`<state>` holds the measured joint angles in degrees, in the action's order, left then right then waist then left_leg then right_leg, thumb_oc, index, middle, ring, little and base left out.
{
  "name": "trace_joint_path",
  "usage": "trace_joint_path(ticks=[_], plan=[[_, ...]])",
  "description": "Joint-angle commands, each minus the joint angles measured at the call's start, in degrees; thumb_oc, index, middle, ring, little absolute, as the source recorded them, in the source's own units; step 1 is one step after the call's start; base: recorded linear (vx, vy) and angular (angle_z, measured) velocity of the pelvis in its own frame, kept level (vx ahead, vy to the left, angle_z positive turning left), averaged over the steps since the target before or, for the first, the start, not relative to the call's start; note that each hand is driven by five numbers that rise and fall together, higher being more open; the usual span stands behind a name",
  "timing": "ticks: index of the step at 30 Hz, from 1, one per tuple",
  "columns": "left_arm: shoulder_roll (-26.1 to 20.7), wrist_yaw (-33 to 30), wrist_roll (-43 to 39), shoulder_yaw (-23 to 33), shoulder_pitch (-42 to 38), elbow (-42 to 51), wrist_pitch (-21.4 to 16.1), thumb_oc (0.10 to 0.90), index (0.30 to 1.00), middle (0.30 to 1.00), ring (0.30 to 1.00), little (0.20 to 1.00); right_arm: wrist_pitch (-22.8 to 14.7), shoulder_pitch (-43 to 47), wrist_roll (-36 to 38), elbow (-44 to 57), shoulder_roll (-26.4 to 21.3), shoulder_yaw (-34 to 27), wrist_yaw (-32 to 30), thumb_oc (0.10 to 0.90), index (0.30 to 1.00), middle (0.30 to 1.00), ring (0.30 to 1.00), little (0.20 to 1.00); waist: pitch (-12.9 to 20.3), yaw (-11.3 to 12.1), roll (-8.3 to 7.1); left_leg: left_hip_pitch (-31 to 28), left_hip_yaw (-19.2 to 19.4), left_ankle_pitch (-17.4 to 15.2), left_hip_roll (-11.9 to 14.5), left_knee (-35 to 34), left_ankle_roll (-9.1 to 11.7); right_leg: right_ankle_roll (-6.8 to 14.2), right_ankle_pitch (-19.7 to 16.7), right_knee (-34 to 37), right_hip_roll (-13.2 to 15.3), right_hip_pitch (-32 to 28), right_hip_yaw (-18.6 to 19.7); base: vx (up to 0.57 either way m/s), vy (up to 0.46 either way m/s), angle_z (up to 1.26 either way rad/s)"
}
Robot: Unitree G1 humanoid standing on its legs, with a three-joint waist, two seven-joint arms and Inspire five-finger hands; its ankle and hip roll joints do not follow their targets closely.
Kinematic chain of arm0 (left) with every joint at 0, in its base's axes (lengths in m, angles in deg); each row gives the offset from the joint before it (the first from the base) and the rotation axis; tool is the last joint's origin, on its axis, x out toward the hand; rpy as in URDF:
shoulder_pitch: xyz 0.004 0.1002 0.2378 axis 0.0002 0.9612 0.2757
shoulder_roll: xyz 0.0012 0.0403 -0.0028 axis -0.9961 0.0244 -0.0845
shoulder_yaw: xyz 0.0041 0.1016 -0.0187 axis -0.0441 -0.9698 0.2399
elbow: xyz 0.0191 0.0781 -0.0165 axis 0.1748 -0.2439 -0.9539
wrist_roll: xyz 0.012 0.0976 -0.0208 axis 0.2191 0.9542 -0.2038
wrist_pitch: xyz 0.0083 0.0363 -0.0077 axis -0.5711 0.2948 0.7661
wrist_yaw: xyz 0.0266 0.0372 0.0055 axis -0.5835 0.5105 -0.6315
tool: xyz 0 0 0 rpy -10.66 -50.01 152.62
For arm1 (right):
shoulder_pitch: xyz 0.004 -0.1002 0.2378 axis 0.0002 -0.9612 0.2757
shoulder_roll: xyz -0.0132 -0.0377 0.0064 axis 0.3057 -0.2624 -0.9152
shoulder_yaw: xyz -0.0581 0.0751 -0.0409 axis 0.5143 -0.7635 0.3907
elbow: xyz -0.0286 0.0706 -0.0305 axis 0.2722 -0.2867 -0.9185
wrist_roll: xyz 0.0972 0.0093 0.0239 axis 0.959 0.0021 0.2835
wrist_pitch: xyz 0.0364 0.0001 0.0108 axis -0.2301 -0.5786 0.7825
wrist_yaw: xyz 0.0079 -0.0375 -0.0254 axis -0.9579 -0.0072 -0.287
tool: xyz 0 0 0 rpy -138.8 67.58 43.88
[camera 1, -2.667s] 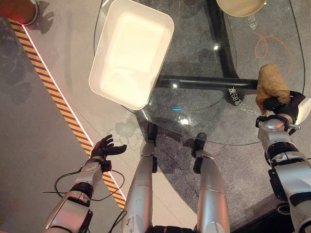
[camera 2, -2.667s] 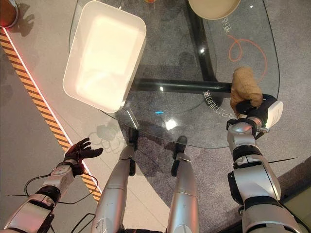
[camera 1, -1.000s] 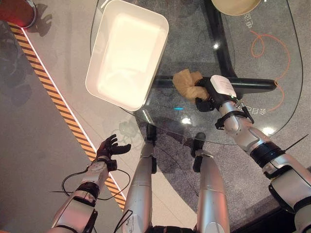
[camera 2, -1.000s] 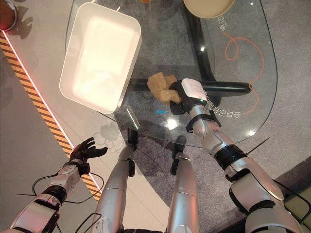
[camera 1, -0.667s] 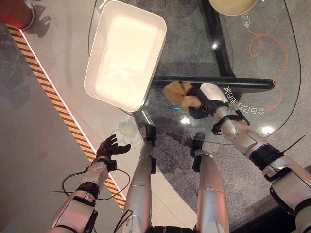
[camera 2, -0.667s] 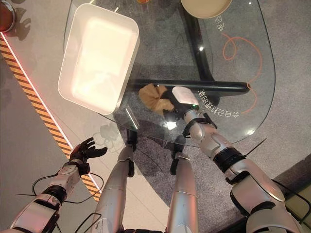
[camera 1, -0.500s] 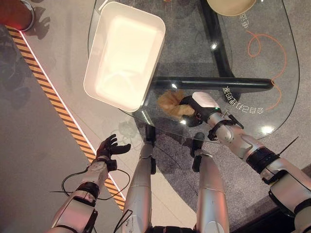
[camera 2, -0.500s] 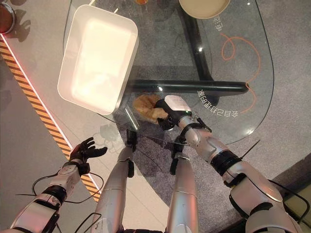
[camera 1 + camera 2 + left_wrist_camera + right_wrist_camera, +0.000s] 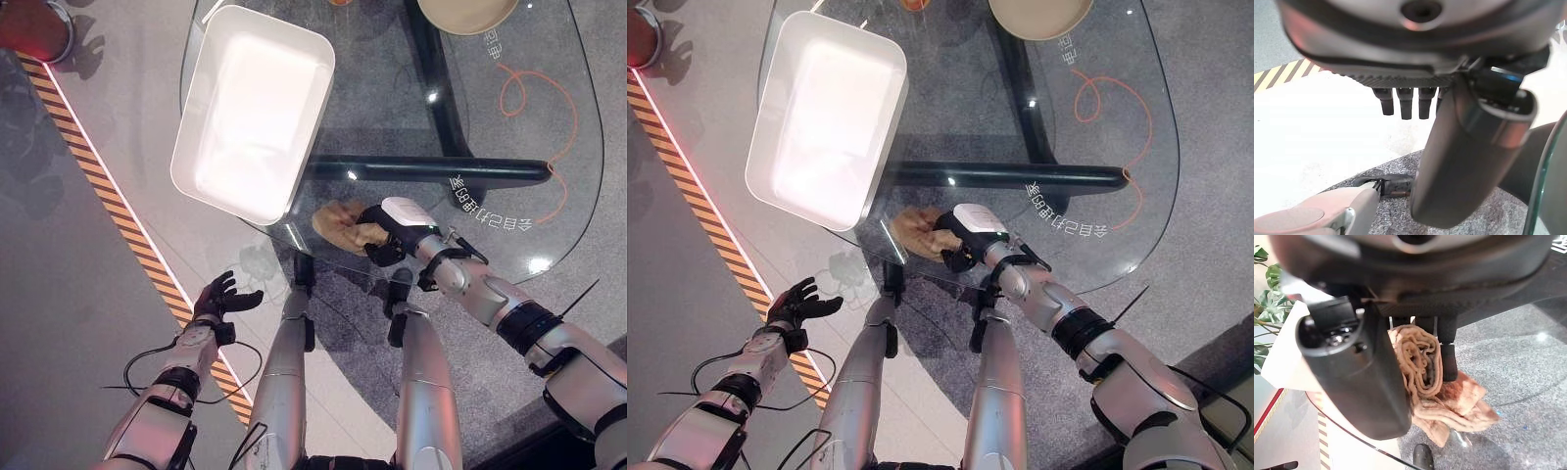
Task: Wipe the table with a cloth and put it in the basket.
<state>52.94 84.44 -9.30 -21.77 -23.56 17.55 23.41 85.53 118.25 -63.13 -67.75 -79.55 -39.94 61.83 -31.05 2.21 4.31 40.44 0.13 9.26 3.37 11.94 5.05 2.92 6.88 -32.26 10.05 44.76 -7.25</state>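
Cloth point(image 9: 340, 221) dragged nearer table point(image 9: 549, 117) edge, gripped in right hand point(image 9: 390, 235); left hand point(image 9: 217, 299) open.

Right hand point(image 9: 390, 231) reaches across to the table's near edge, fingers curled round the cloth point(image 9: 343, 223). Left hand point(image 9: 219, 297) hangs low, off the table's left corner, fingers spread.

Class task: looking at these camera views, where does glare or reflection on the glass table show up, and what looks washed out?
Left eye view: bright glints dot the glass table; the white basket is washed out inside. Right wrist view: the cloth is sharp in the right hand, with one glint on the glass.
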Motion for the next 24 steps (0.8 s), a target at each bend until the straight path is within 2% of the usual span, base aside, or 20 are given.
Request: trace_joint_path(ticks=[1, 7, 11, 15, 24], plan=[[-1.6, -4.6, -0.7, 2.7, 2.0, -1.5, -4.8, 0.8, 0.9, 0.9, 0.9, 0.9, -2.8, -0.1, 1.7, 7.4, 2.4, -1.9, -5.8, 0.1, 0.3, 0.3, 0.3, 0.2, 1.3, 0.1, -1.18, -0.1, 2.5, -8.3, -3.6, 7.5, -2.5, 0.7, -4.6, 7.6, -1.7, -2.2, -3.3, 0.0, 0.0, 0.0], [-1.9, -7.3, -4.4, 5.2, 2.3, 1.3, -8.7, 0.8, 0.9, 0.9, 0.9, 0.9, -2.6, -0.3, 5.1, 6.0, 3.3, -6.3, -12.1, 0.1, 0.3, 0.3, 0.3, 0.2, 1.3, 0.3, -0.99, -0.2, 2.4, -8.2, -3.5, 7.4, -2.5, 0.7, -4.6, 7.2, -1.8, -2.0, -3.1, 0.0, 0.0, 0.0], [-1.7, -8.2, -10.7, 8.3, 2.3, 7.1, -13.6, 0.8, 0.9, 0.9, 0.9, 0.9, -2.5, -0.5, 7.3, 5.7, 4.6, -11.3, -17.0, 0.1, 0.3, 0.3, 0.3, 0.2, 1.3, 0.5, -0.83, -0.5, 2.2, -8.3, -3.4, 7.5, -2.6, 0.7, -4.3, 6.5, -1.9, -2.1, -2.9, 0.0, 0.0, 0.0], [-2.2, -9.8, -12.7, 9.5, 2.5, 13.8, -15.3, 0.8, 0.9, 0.9, 0.9, 0.9, -2.7, -1.6, 7.4, 7.2, 4.8, -15.5, -19.5, 0.1, 0.3, 0.3, 0.3, 0.2, 1.3, 0.6, -0.54, -0.5, 1.9, -8.3, -3.5, 7.1, -2.9, 0.8, -4.2, 6.1, -2.1, -2.0, -2.7, 0.0, 0.0, 0.0], [-3.6, -10.5, -16.8, 12.8, 2.0, 20.2, -18.8, 0.8, 0.9, 0.9, 0.9, 0.9, -5.4, -4.3, 8.5, 12.8, 4.3, -22.2, -22.5, 0.1, 0.3, 0.3, 0.3, 0.2, 1.3, 0.0, -0.63, -0.8, 2.2, -8.6, -3.5, 7.0, -3.3, 0.7, -4.0, 6.1, -2.2, -2.2, -2.4, 0.0, 0.0, 0.0]])
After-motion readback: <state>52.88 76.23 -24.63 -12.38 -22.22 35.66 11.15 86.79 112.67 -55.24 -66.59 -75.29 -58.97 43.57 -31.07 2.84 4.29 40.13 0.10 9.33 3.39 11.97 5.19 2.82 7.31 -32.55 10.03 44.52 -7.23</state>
